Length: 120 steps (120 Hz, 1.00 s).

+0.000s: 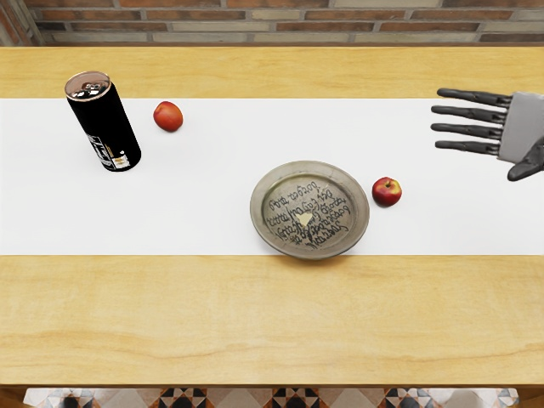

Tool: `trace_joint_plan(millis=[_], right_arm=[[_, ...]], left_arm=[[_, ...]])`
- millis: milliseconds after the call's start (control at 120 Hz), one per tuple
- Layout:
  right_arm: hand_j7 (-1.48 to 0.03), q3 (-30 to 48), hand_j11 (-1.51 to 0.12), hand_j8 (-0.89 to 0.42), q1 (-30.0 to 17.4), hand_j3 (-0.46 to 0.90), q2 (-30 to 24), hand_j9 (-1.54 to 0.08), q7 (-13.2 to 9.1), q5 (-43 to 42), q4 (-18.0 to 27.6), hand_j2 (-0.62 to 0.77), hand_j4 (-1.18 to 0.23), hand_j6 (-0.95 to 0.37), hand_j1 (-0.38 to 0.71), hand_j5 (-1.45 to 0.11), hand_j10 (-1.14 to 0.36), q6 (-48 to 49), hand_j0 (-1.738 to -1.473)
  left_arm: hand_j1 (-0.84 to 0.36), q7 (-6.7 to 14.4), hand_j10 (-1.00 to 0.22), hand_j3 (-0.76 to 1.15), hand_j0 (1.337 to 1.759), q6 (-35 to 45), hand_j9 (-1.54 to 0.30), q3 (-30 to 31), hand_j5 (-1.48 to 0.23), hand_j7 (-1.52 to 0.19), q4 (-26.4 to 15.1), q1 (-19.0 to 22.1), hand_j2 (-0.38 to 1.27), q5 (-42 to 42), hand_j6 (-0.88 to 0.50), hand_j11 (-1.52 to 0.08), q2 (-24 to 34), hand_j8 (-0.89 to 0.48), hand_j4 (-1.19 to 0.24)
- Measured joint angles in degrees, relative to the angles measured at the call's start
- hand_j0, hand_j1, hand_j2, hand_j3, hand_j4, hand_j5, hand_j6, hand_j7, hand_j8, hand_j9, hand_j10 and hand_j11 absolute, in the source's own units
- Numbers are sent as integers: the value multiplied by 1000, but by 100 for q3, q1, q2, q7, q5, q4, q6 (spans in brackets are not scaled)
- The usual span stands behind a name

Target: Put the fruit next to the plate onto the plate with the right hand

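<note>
A red apple with a yellow patch (pixel 387 191) lies on the white runner, just right of the grey round plate (pixel 309 209) and nearly touching its rim. The plate has dark writing across its middle and nothing on it. My right hand (pixel 473 124) comes in from the right edge, up and to the right of that apple, well apart from it. Its fingers are stretched out flat and point left, holding nothing. A second red fruit (pixel 168 116) sits far left near the can. The left arm is out of view.
A tall black drink can (pixel 104 121) stands at the back left, beside the second fruit. The white runner (pixel 212 187) crosses the wooden table (pixel 255 314). A brick wall runs along the back edge.
</note>
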Motion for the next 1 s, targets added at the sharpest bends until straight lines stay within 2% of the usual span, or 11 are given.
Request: trace_joint_plan(millis=[375, 483, 550, 667, 783, 883, 1000], right_arm=[[-29, -2, -28, -18, 267, 0, 169, -28, 0, -256, -100, -4, -18, -17, -323, -28, -19, 0, -1658], [-33, -76, -32, -22, 804, 0, 320, -32, 0, -1705, 254, -4, -22, -21, -319, -32, -23, -6, -1658], [-35, -102, -35, -25, 973, 0, 616, -35, 0, -2875, 580, -5, -25, -24, -317, -35, -26, -369, -1658], [-40, -610, -40, -30, 1204, 0, 1068, -40, 0, -4955, 1098, -5, -30, -30, -313, -40, -30, -1522, -1658], [-42, -1383, -42, -33, 1367, 0, 1570, -42, 0, -6513, 1317, -5, -33, -33, -311, -42, -33, -3100, -1658], [-43, -1945, -43, -35, 1390, 0, 1960, -43, 0, -7447, 1370, -5, -35, -36, -310, -43, -35, -4259, -1658], [-44, -2445, -44, -36, 1340, 0, 2213, -44, 0, -7914, 1236, -5, -36, -37, -310, -44, -35, -5204, -1658]], left_arm=[[341, 0, -7, 0, 1658, 0, -9, 0, -9, -9, 0, 0, 2, 1, -7, -9, 0, -7, -7], [341, 0, -7, 0, 1658, 0, -9, 0, -9, -9, 0, 0, 2, 1, -7, -9, 0, -7, -7], [341, 0, -7, 0, 1658, 0, -9, 0, -9, -9, 0, 0, 2, 1, -7, -9, 0, -7, -7], [341, 0, -7, 0, 1658, 0, -9, 1, -9, -9, 0, 0, 2, 1, -7, -9, 0, -7, -7], [341, 0, -7, 0, 1658, 0, -9, 1, -9, -9, 0, 0, 2, 1, -7, -9, 0, -7, -7], [341, 0, -7, 0, 1658, 0, -9, 1, -9, -9, 0, 0, 1, 0, -7, -9, 0, -7, -7], [341, 0, -7, 0, 1658, 0, -9, 1, -9, -9, 0, 0, 1, 0, -7, -9, 0, -7, -7]])
